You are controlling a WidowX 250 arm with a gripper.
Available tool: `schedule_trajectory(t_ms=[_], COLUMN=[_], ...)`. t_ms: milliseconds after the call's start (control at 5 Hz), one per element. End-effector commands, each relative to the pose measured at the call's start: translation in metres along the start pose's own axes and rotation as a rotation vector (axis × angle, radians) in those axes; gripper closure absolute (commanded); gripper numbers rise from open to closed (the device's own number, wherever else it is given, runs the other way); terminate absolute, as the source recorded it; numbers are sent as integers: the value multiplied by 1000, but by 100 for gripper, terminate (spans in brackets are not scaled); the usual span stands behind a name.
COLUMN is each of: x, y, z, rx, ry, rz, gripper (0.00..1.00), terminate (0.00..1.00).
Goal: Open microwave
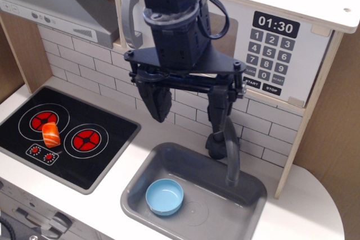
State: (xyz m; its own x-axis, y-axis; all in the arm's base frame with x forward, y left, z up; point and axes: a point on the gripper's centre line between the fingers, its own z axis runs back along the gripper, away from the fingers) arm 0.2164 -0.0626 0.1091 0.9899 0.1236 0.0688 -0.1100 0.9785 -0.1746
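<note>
The microwave (292, 91) sits at the top of the toy kitchen, with a black keypad (271, 54) and a clock reading 01:30 on its right. Its grey vertical bar handle (130, 16) is at the door's left edge. My arm hides most of the white door and window, and the visible part looks flush with the front. My gripper (188, 108) hangs in front of the microwave, pointing down, below and to the right of the handle. Its two dark fingers (159, 104) are spread wide and hold nothing.
A grey range hood (50, 4) is at the upper left. A black stove (64, 139) carries an orange-and-white sushi piece (50, 134). A grey sink (247, 181) holds a blue bowl (164, 197). The dark faucet (232, 158) rises just under the right finger.
</note>
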Motion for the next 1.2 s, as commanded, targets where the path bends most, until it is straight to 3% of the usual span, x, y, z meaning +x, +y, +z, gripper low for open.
schedule_trajectory(t_ms=[0,200,400,600,800,1000], x=[0,25,61,94,114,122], y=[0,31,65,88,100,112], z=[0,9,13,20,22,28], rx=[0,0,50,61,57,75], ry=[0,-45,-104,-178,-188,-260], rz=[0,20,-2,-44,-45,-39], gripper=[0,0,0,0,0,0], terminate=[0,0,0,0,0,0])
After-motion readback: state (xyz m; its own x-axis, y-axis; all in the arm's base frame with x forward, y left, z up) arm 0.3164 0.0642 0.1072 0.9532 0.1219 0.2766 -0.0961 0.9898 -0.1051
